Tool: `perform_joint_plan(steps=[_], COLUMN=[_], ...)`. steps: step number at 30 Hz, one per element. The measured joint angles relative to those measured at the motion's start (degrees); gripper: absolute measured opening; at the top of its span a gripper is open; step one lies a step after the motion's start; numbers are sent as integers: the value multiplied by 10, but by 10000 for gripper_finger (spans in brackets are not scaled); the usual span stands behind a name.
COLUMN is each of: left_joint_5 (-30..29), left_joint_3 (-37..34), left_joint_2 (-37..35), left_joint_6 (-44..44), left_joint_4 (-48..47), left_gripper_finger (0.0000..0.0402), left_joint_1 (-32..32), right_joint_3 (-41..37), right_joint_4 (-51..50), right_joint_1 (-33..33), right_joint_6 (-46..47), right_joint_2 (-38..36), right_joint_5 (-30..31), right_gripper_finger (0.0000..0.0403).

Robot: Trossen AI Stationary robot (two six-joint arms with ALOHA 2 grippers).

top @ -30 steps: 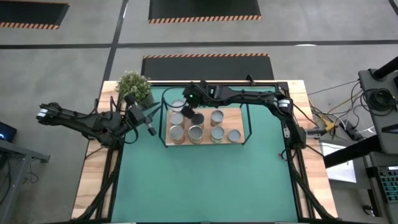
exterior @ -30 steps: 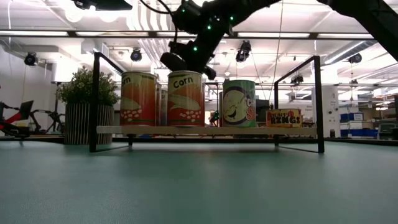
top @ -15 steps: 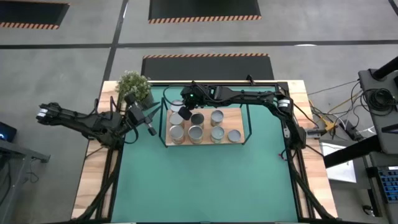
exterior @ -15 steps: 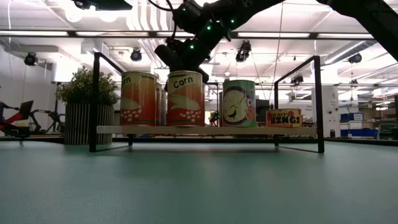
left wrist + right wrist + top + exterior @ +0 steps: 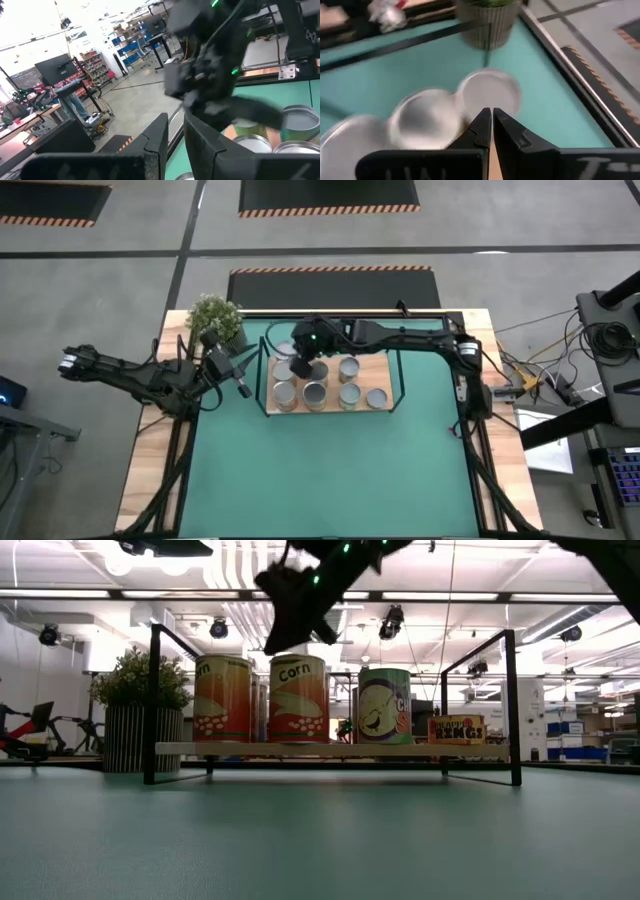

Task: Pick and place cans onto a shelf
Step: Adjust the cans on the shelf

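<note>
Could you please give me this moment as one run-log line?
right pincer: shut, empty, above the cans on the shelf | left pincer: shut, waiting beside the shelf

Eight cans (image 5: pixel 349 393) I can count for sure on the one shelf (image 5: pixel 375 370), with an arm hiding part of the back row. One potted plant (image 5: pixel 215 318) stands on the surface (image 5: pixel 330 470), and two arms reach in, the left arm (image 5: pixel 130 375) and the right arm (image 5: pixel 400 335).
</note>
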Motion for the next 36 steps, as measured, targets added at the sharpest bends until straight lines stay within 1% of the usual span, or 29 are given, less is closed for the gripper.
perform_joint_plan(steps=[5,8,12,15,24,33,36], left_joint_5=[0,0,0,0,0,0,0], left_joint_3=[0,0,0,0,0,0,0], left_joint_2=[0,0,0,0,0,0,0], left_joint_6=[0,0,0,0,0,0,0], left_joint_4=[0,0,0,0,0,1,1], left_gripper_finger=[43,43,43,43,43,43,43], left_joint_1=[0,0,0,0,0,0,0], right_joint_3=[-1,-1,-16,-33,-70,-77,-89], right_joint_4=[-47,-66,-55,-29,-30,-12,11], right_joint_1=[50,84,121,137,147,149,148], right_joint_6=[-41,-87,-124,-139,-152,-151,-159], right_joint_2=[-21,-24,-24,-24,-24,-24,-24], right_joint_5=[-16,-17,-16,-16,-16,-17,-38], right_gripper_finger=[9,9,9,9,9,9,9])
